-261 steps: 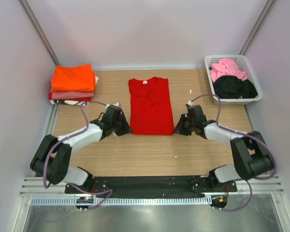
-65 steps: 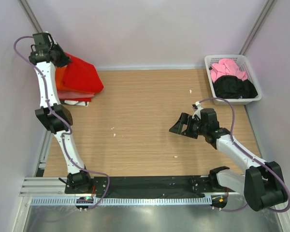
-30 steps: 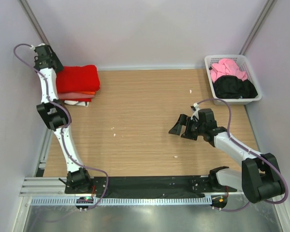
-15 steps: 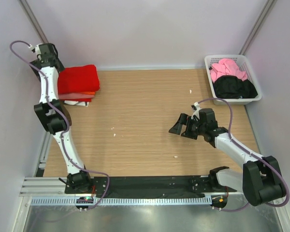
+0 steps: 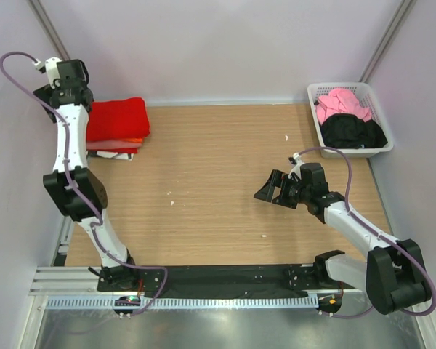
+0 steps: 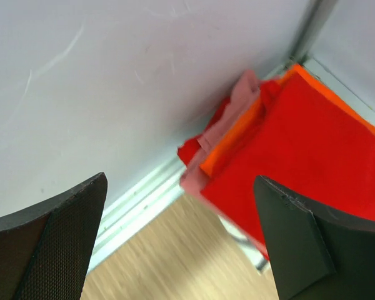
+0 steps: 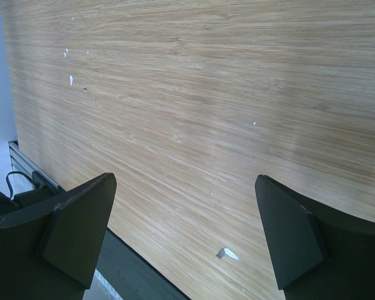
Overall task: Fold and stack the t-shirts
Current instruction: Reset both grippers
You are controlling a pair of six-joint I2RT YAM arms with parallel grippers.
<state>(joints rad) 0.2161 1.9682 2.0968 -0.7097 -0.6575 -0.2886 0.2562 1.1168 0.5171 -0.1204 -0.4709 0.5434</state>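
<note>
Top external view: pale walls close in a wood-grain tabletop [image 5: 218,160] flecked with white specks. At ten o'clock the left claw [image 6: 180,180] hangs spread wide, gripping nothing, by the folded red t-shirt [image 5: 120,118], which tops an orange t-shirt [image 6: 237,134] and a salmon-pink t-shirt [image 6: 228,119]. At four o'clock the right claw [image 5: 270,195] gapes empty above the wood. At two o'clock a white basket [image 5: 381,149] holds a pink t-shirt [image 5: 341,102] and a black t-shirt [image 5: 352,132].

The folded bright red cloth t-shirt [image 6: 312,156] covers most of the orange t-shirt [image 6: 237,142] and salmon-pink t-shirt [image 6: 228,115] beneath; the left wrist view's right edge crops it.
</note>
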